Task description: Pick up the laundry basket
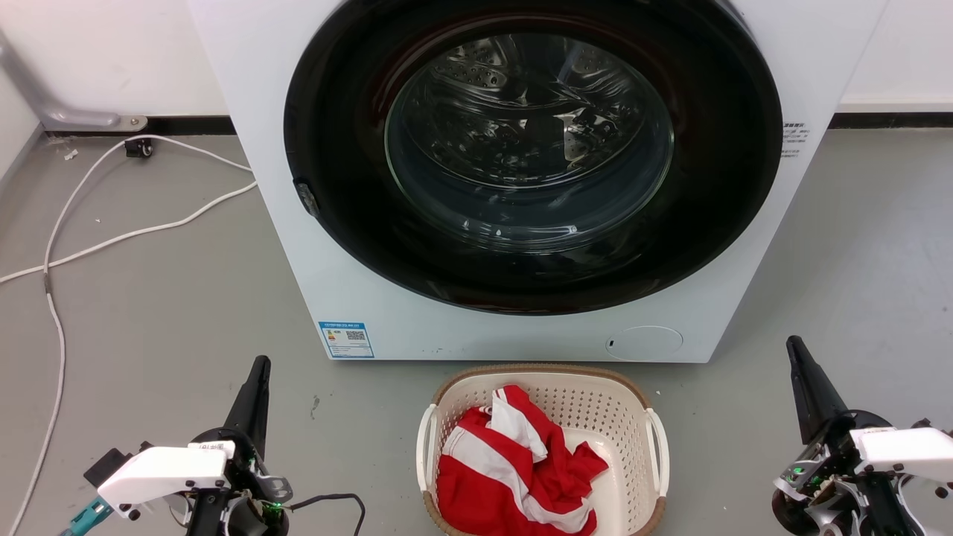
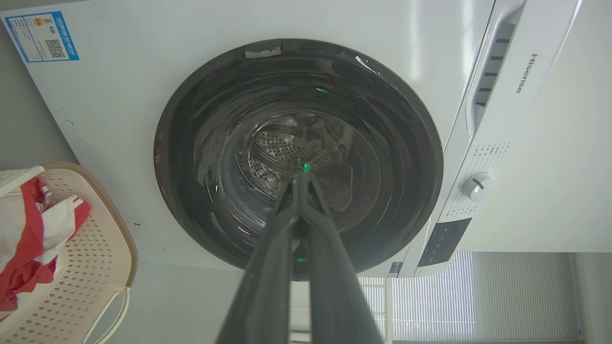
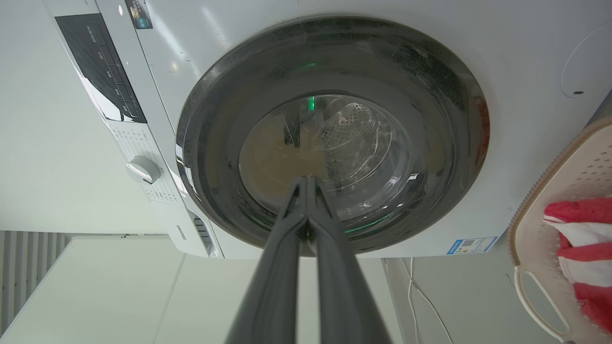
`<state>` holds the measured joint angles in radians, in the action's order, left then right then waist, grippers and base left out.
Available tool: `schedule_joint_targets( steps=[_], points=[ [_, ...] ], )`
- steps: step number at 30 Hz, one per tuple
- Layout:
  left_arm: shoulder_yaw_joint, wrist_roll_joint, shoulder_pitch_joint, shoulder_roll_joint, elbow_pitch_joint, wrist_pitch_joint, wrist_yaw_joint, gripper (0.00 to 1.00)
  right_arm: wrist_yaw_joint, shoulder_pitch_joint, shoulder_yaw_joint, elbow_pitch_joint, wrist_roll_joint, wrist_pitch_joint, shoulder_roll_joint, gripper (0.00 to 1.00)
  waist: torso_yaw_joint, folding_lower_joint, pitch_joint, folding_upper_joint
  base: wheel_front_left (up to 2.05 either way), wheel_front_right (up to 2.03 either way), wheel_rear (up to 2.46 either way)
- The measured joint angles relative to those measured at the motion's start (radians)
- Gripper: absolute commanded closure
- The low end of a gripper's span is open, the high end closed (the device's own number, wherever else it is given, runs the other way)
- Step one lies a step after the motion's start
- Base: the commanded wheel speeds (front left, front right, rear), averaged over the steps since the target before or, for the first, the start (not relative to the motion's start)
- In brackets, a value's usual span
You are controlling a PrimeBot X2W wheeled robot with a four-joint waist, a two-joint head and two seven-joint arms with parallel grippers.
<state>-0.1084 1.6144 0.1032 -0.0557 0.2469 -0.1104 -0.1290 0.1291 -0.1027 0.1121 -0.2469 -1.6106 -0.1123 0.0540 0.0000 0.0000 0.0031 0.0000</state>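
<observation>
Cream plastic laundry basket [image 1: 595, 408] on grey floor [image 1: 186, 298], just in front of big white washer [image 1: 350, 253], red and white cloth [image 1: 514, 473] inside, left tool [image 1: 260, 363] clenched, right tool [image 1: 794, 343] clenched, both apart from basket.

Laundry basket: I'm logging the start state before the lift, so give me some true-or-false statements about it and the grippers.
The laundry basket stands on the floor before the washer. True.
The basket is empty. False: a red and white cloth lies in it.
The left gripper holds a basket handle. False: it is shut on nothing, apart from the basket.
The right gripper is shut. True.
</observation>
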Motion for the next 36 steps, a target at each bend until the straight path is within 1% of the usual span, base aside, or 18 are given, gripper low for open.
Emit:
schedule_joint_targets(
  steps=[36],
  points=[
    [-0.002,-0.002,0.0,0.002,0.0,-0.001,0.0,1.0,0.0,0.0,0.001,0.0,0.0,-0.001,-0.001,1.0,0.0,0.0,0.0,0.0,0.0,0.0,0.0]
  ],
)
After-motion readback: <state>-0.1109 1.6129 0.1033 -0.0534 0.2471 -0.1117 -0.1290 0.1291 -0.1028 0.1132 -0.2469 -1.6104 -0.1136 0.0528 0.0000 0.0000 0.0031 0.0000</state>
